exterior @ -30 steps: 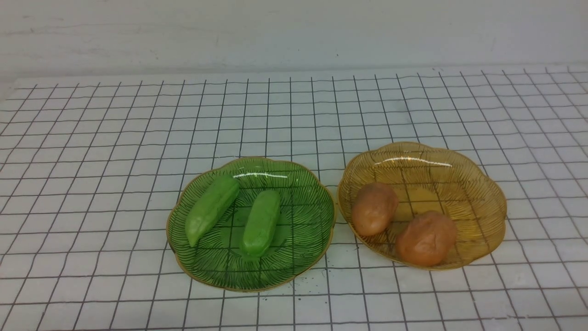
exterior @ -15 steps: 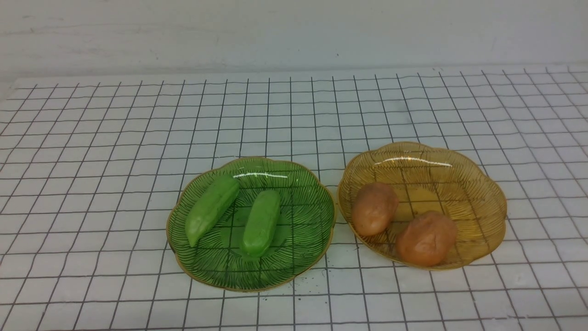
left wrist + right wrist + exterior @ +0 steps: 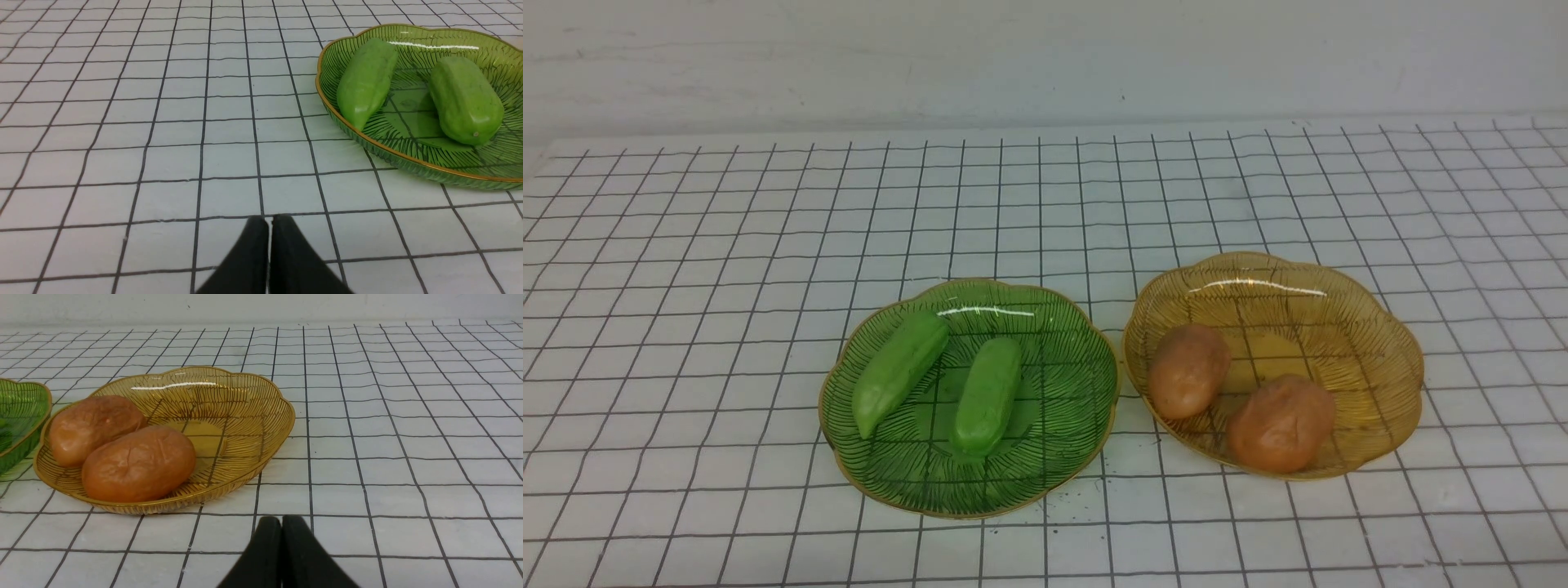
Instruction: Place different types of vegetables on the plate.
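Two light-green cucumbers [image 3: 898, 371] [image 3: 987, 396] lie side by side in a green glass plate [image 3: 1062, 433]. To its right an amber glass plate [image 3: 1372, 343] holds two orange-brown potatoes [image 3: 1188, 369] [image 3: 1281, 423]. Neither arm shows in the front view. In the left wrist view my left gripper [image 3: 269, 220] is shut and empty over bare cloth, short of the green plate [image 3: 408, 157] and its cucumbers [image 3: 365, 81] [image 3: 463, 100]. The right wrist view has my right gripper [image 3: 281, 520] shut and empty, near the amber plate [image 3: 253, 416] with its potatoes [image 3: 139, 463] [image 3: 92, 426].
A white cloth with a black grid [image 3: 686, 286] covers the table. A pale wall [image 3: 1045, 57] runs along the far edge. In the right wrist view the rim of the green plate [image 3: 28, 420] nearly touches the amber one.
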